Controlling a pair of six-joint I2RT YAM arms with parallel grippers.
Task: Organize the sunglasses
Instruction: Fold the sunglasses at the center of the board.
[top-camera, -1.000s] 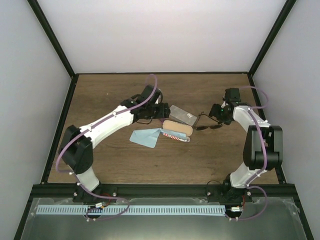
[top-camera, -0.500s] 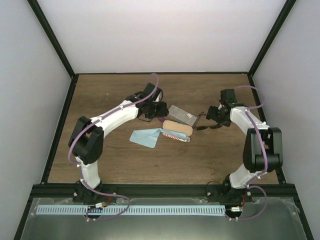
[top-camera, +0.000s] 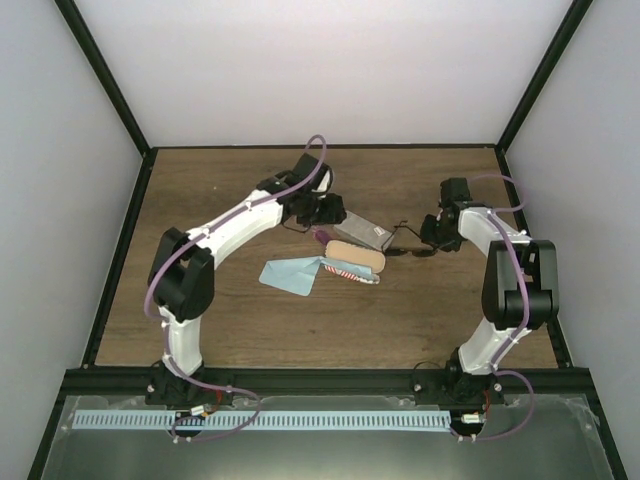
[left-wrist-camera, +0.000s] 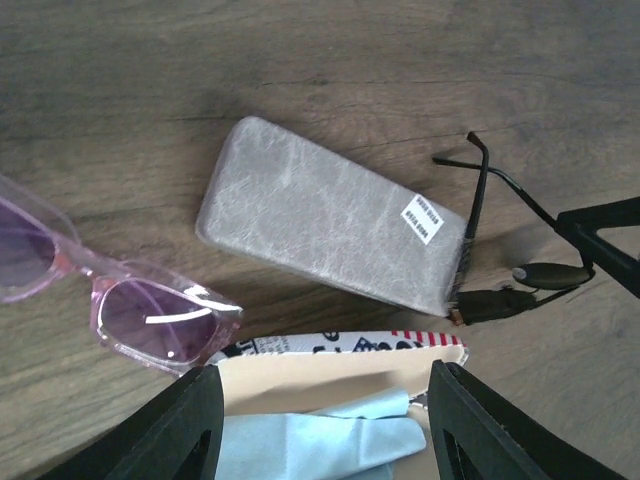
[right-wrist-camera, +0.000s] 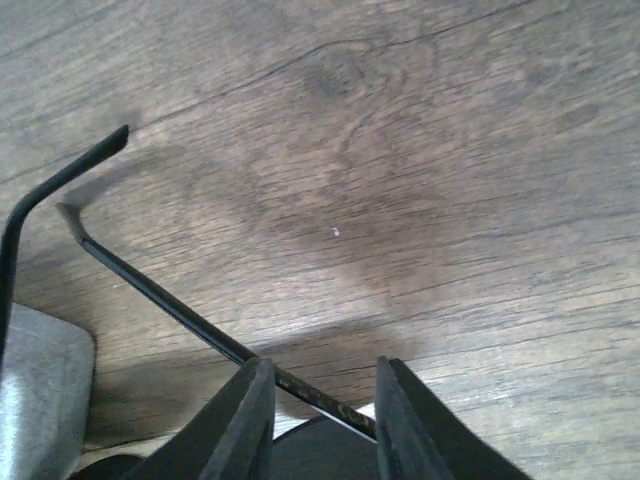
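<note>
The purple-tinted sunglasses lie on the wood left of my left gripper, outside its jaws. That gripper is open and hovers over the opened pink-striped case, which holds a light blue cloth. The black wire-frame sunglasses rest against the right end of the grey case. My right gripper is shut on the black sunglasses: one thin temple runs slantwise between its fingers and a dark lens sits low between them. From above, the left gripper and right gripper flank the grey case.
Part of the light blue cloth lies spread in front of the striped case. Black frame rails border the wooden table on the left, back and right.
My left arm swung right, bringing its gripper over the striped case beside the grey case. The right jaws narrowed onto the black sunglasses, which shifted left toward the grey case.
</note>
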